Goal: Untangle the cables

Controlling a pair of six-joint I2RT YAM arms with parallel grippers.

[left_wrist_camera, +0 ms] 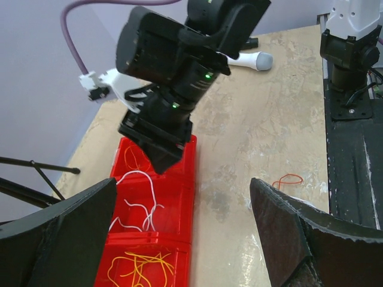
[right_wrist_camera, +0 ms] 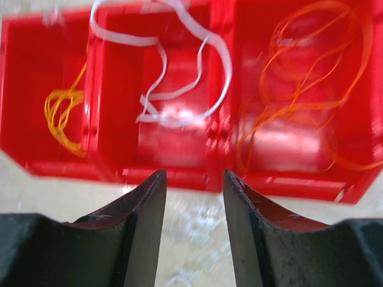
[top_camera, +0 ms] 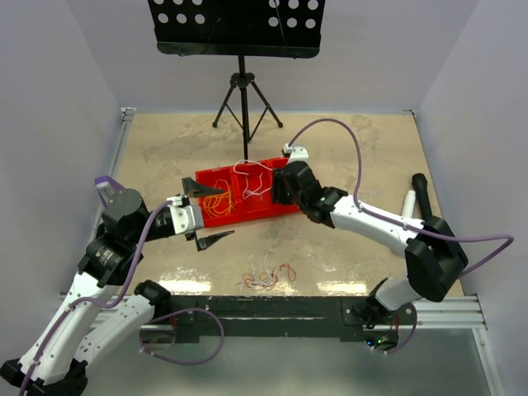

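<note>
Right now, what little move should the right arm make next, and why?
Probably reach farther into the red tray toward the white string in the middle compartment: the right gripper hangs open and empty over the tray, where that string lies.

No writing, label, brand, number or sign can be read in any of the three views.
</note>
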